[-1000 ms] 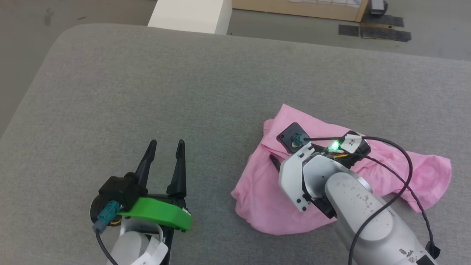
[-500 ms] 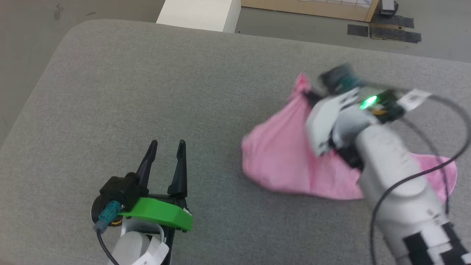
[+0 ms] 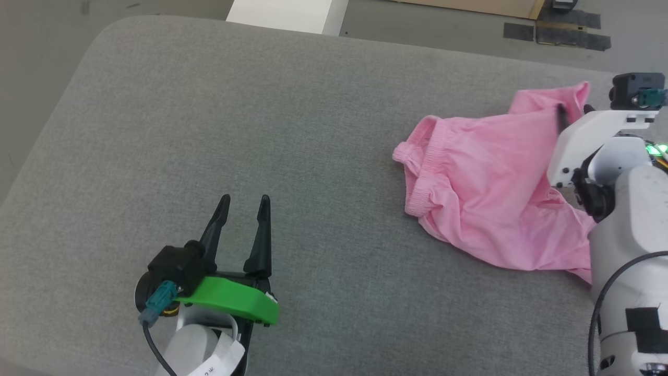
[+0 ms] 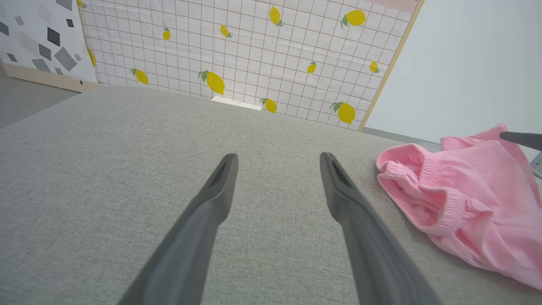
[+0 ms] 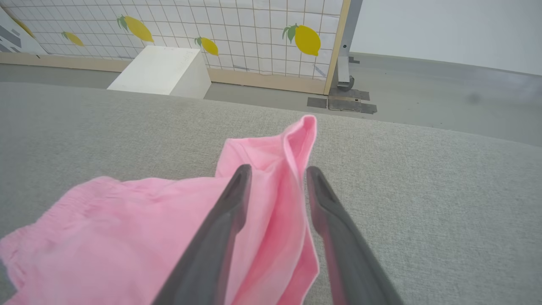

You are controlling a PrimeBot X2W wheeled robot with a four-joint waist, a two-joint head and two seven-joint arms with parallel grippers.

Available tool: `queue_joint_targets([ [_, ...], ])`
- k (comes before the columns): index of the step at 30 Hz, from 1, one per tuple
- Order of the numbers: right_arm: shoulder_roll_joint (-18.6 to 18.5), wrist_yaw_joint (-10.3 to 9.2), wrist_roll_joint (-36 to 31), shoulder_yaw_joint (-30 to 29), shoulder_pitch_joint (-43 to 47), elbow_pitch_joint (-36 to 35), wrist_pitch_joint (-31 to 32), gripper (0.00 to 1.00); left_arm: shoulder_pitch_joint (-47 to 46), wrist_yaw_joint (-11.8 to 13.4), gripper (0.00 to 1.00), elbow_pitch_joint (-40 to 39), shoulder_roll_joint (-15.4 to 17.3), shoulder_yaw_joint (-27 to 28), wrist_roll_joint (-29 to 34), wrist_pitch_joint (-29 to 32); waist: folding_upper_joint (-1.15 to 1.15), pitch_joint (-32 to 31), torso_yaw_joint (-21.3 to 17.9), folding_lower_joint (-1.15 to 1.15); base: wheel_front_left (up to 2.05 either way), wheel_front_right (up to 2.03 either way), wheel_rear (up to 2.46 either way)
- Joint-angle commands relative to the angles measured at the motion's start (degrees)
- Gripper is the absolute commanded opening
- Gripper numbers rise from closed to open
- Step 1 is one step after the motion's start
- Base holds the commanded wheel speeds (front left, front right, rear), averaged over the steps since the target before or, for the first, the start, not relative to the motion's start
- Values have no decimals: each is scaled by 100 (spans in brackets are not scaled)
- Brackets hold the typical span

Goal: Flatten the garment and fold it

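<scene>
On cushion (image 3: 261, 130), far right: garment (image 3: 485, 193), waistband end leftward. Astride its rear fold, one finger either side: right gripper (image 5: 279, 169). Well apart, near left, over bare cushion: left gripper (image 3: 245, 198). Behind cushion, on floor: box (image 3: 284, 13); farther back, panel (image 5: 254, 34).

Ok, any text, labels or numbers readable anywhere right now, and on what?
Nothing reads clearly.
White tag by the left gripper: dark marks at the picture's edge, cut off, unreadable.
Shorts: no legible print.
Lemon wall panel: pictures only, no words.
</scene>
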Motion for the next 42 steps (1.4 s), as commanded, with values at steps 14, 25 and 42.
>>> queue_joint_targets([
  [14, 130, -9, 1443, 1689, 2664, -2201, -2466, 100, 247, -34, 100, 127, -15, 145, 24, -22, 0, -674, -766, 0, 0, 0, 0],
  [25, 133, -9, 1728, 1970, 4298, -3501, -2757, 100, 122, -131, 100, 432, -15, -112, 12, -22, 0, -799, -1514, 0, 0, 0, 0],
  [42, 133, -9, 1754, 2219, 4299, -3739, -2722, 100, -1581, 113, 100, 2325, -12, -613, -449, 1769, 0, -486, -2312, 0, 0, 0, 0],
])
